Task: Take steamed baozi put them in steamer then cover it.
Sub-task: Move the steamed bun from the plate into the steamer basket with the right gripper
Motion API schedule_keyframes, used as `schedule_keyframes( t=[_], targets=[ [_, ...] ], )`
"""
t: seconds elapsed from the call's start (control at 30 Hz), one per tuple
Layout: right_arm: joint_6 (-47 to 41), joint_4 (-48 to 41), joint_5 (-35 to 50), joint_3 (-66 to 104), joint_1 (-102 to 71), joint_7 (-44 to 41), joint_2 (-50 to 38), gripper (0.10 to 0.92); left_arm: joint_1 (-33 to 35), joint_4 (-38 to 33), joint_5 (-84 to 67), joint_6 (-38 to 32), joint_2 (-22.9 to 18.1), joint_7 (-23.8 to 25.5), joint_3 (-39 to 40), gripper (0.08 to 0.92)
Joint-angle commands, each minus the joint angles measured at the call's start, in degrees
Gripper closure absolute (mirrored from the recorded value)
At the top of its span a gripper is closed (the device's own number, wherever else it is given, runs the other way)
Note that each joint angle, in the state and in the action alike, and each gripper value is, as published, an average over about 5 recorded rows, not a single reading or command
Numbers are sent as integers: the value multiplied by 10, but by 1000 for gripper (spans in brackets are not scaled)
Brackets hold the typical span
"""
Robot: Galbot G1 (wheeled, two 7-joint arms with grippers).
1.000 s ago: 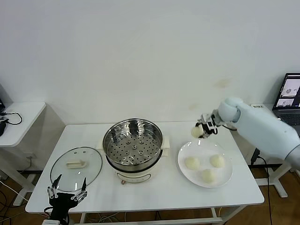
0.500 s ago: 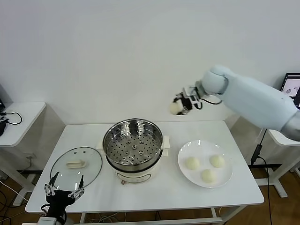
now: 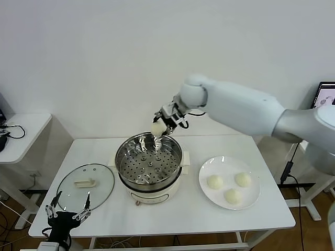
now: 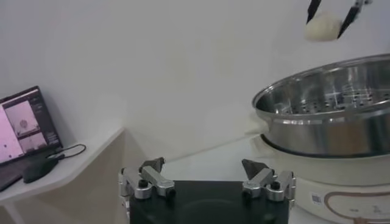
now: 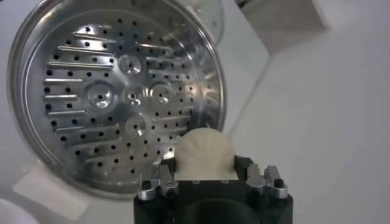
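Observation:
My right gripper point(image 3: 162, 125) is shut on a cream-white baozi point(image 3: 158, 127) and holds it in the air above the far rim of the steamer point(image 3: 149, 159), a shiny perforated steel basket on a cream pot. In the right wrist view the baozi point(image 5: 204, 154) sits between the jaws with the empty steamer point(image 5: 116, 91) beyond it. Three more baozi point(image 3: 214, 181) point(image 3: 242, 179) point(image 3: 233, 196) lie on the white plate point(image 3: 252, 201) to the right. My left gripper point(image 3: 67, 212) is open and empty at the table's front left edge; its view shows the steamer point(image 4: 329, 115) and the held baozi point(image 4: 323, 27).
The glass lid point(image 3: 85, 183) with a cream handle lies flat on the table left of the steamer, just behind my left gripper. A side table point(image 3: 21, 130) stands at the far left. A laptop point(image 3: 325, 102) shows at the right edge.
My right arm has carried the baozi up from above the plate and leftward to above the steamer's far rim. My left gripper has shifted slightly left at the table's front edge.

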Motion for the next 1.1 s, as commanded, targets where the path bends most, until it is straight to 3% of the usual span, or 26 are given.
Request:
schedule_keyframes(
  t=[0.03, 0.9, 1.1],
  targets=[
    [91, -40, -89, -30, -34, 23, 36, 423, 0, 1, -1, 0, 0, 0, -2, 177],
    [200, -180, -210, 10, -94, 82, 124, 422, -16, 13, -3, -1, 1, 1, -1, 177],
    [202, -189, -211, 9, -95, 80, 132, 359, -17, 10, -3, -1, -1, 1, 2, 177]
  ],
)
